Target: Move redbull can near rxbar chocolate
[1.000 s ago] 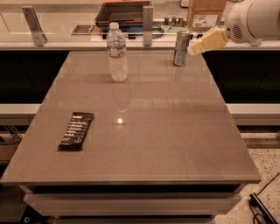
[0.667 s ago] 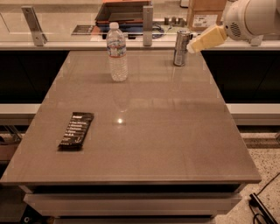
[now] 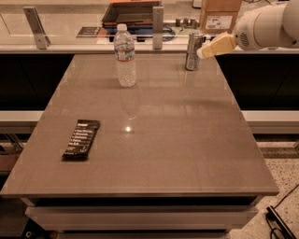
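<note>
The redbull can stands upright near the far right edge of the table. The rxbar chocolate, a flat black bar with white text, lies near the table's left front. My gripper reaches in from the upper right on a white arm; its pale yellow finger ends just right of the can, at the can's upper half.
A clear water bottle stands at the far middle of the brown table. Behind the table runs a counter with a cardboard box, a dark tray and metal posts.
The arm and gripper have shifted slightly left, closer to the can. The can, bottle and bar have not moved.
</note>
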{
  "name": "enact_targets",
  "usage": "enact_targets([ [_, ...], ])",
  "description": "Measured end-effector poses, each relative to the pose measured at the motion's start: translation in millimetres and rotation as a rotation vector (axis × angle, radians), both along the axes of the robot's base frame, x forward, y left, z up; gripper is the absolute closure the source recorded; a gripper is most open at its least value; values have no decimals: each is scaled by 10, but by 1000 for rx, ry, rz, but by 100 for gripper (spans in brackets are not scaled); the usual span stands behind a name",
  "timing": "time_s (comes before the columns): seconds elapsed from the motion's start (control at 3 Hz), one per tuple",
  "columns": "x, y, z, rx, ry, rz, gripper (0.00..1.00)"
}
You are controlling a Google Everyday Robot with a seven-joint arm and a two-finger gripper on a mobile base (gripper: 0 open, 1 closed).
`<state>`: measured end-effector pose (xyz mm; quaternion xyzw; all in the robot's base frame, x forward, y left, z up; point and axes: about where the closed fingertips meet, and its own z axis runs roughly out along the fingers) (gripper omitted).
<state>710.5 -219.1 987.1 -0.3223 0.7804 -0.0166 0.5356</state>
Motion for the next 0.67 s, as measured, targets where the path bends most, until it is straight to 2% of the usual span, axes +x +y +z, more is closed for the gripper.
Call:
enact_targets([
  [0.67,330,48,-326,76,0,16,0],
])
